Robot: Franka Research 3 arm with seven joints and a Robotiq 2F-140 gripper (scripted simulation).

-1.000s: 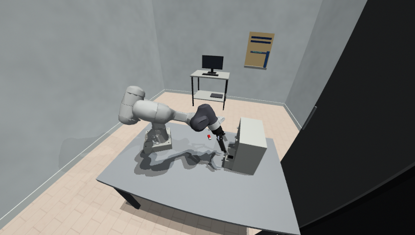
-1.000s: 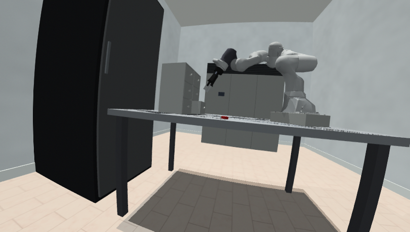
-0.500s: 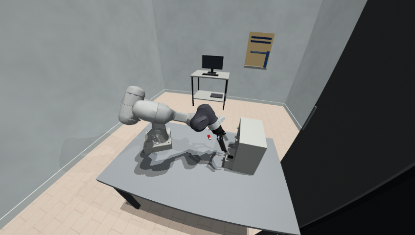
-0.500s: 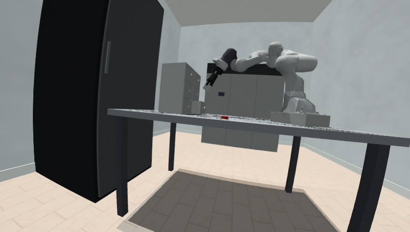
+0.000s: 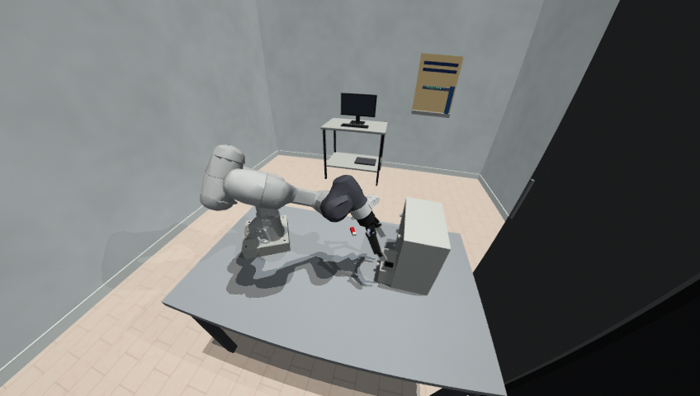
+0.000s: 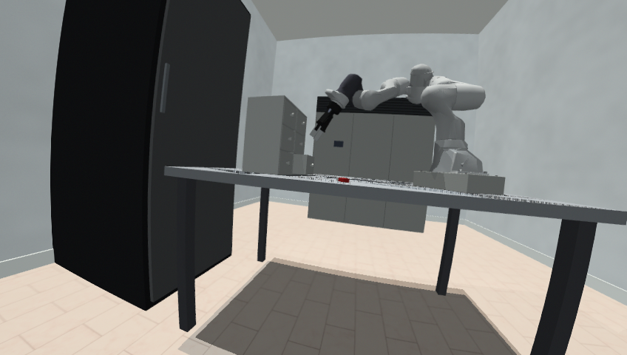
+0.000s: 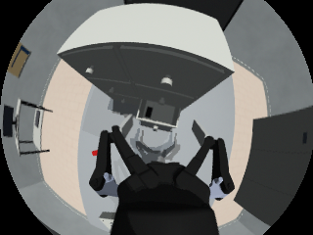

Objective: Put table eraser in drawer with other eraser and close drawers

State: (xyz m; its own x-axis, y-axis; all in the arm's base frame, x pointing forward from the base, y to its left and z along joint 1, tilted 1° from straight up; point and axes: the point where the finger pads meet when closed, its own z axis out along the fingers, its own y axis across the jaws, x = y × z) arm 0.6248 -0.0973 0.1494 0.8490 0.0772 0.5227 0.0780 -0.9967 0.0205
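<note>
Tool (image 5: 381, 257) (image 6: 315, 133) (image 7: 162, 121): fingers spread wide, nothing between them. It slants downward in front of the chest (image 5: 422, 245) (image 6: 264, 132) (image 7: 147, 24), with the tips above the level of the open drawer (image 5: 385, 275) (image 6: 302, 163) (image 7: 166, 112).

Chest: upright on the table (image 5: 319, 318) (image 6: 352, 193) (image 7: 98, 132), two columns of three drawers. One bottom drawer stands out of the front, its knob (image 6: 312, 164) (image 7: 156, 128) facing the arm (image 5: 265, 186) (image 6: 448, 96) side. The other drawers look flush in the exterior view (small gaps could not be read at this scale).

Drawer contents: a black block (image 5: 388, 264) (image 7: 149, 112) lies inside, toward one side wall. Whether it is an eraser, I cannot tell.

Eraser (image 5: 352, 230) (image 6: 343, 180) (image 7: 94, 153): red with a white end, lying on the table between the arm's base (image 5: 248, 250) (image 6: 492, 183) and the chest, apart from both. It is off to one side of the open drawer (the left side in the wrist view) and clear of the tool.

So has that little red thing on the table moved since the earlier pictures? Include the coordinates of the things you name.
No. In the top view, the red and white eraser (image 5: 352, 230) (image 6: 343, 180) (image 7: 95, 153) lies in the same place relative to the robot's base (image 5: 282, 247).
</note>
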